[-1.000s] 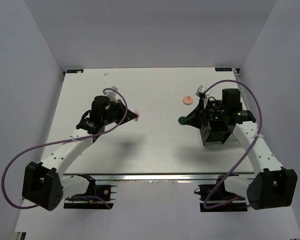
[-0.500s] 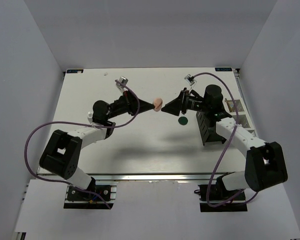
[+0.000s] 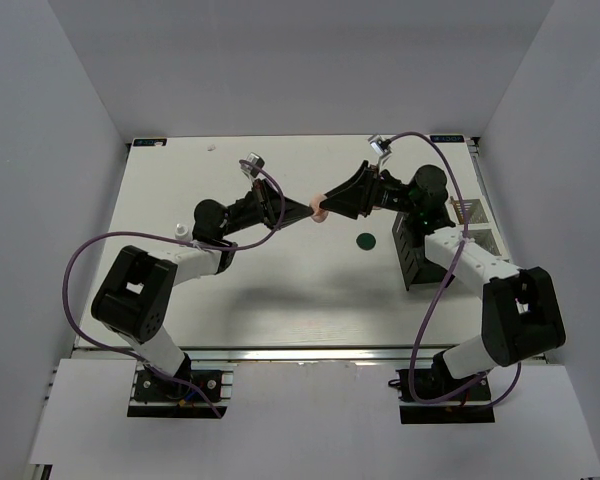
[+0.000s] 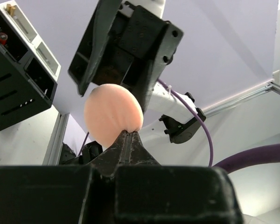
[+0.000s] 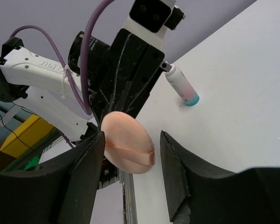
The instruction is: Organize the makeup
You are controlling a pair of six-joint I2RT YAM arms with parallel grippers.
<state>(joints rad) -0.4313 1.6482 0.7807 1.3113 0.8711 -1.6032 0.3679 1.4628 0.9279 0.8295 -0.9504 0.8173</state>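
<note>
White walls are enclosing the pale tabletop, above whose middle a handover is taking shape. On the left, the left tool is pinching the lower rim of the peach-pink disc, jaws nearly shut, holding it in mid-air. Further right, the right tool is gaping wide, its fingers flanking the disc without touching. Letting go before those fingers are gripping would likely be dropping the disc, and so thin a pinch may be letting it swivel. The right arm is partly hiding the compartment box.
</note>
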